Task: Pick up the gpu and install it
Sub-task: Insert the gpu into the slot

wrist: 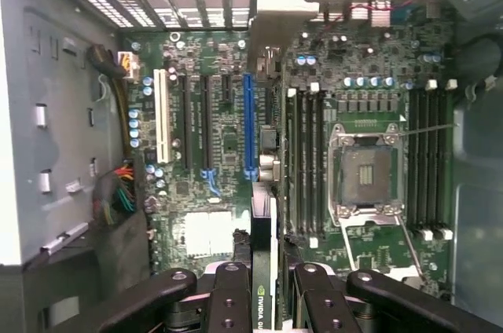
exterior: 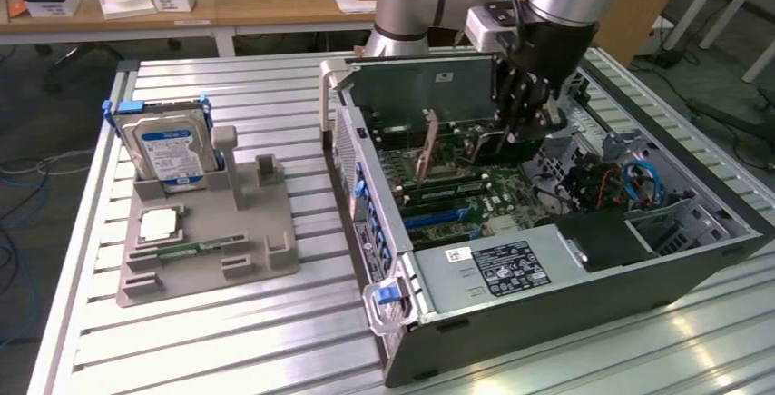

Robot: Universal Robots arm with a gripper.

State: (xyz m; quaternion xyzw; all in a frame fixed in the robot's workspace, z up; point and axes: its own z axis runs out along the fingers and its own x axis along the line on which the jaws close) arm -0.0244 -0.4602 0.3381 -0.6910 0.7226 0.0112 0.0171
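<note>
Gripper down inside the open case; jaws pinching the gpu across its thickness, one black finger on each face, at the end away from the bracket.

Gpu stands on its long edge, faces upright, inside the case over the motherboard; long axis runs from the jaws to the case's rear wall, toward the exterior view's left; silver bracket leads, up by the rear slot openings; wrist view has the card edge-on, thin and dark, parallel to the long blue slot and just beside it; whether the lower edge sits in a slot, cannot tell.

Case: grey sheet-metal box lying on its side, open on top; holds the green motherboard with a white slot, black memory slots and a square socket in a bright metal frame; a bundle of coloured cables lies against one side wall.

Worktop: ribbed aluminium slats; a grey moulded holder sits well apart from the case, on the exterior view's left; in it a silver, blue-labelled hard drive upright between blue rails, a square chip lying flat, and a narrow green memory stick lying in a groove.
</note>
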